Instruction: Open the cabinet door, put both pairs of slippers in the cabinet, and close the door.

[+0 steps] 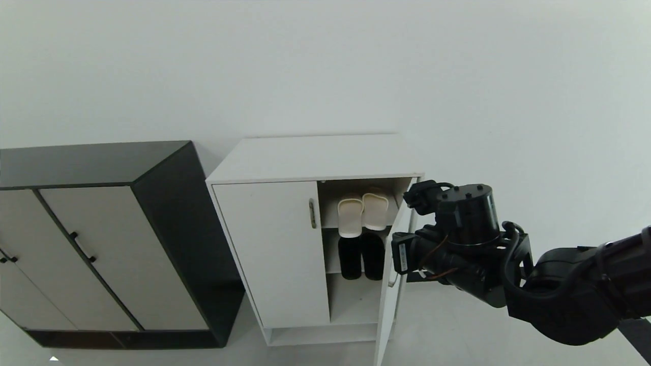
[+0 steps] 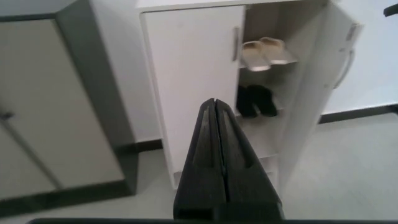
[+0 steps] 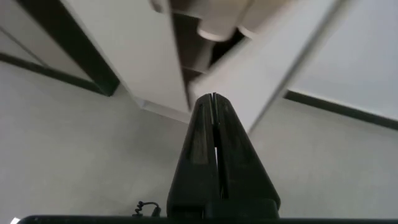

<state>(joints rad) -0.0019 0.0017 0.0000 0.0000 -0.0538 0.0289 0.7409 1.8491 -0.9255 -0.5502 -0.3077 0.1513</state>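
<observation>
Standing against the far wall on the left was a tall black cabinet with beige doors. Just beside it on the right stood the white wooden two-door cabinet, on the pale grey floor. Its left door was shut. Its white right door was swung partly open toward the near side, leaving the shelves behind it in sight.

The black right hand was close to the face of that open door, its fingers pressed flat together with nothing between them; whether it touched the door I could not tell. The black left hand hung well back on the near side, facing the white cabinet, its fingers likewise closed together and empty.

The cream open-toed pair of slippers lay side by side on the top shelf, and the black pair of slippers sat on the shelf directly below. A slim metal handle ran upright along the left door's right edge.
</observation>
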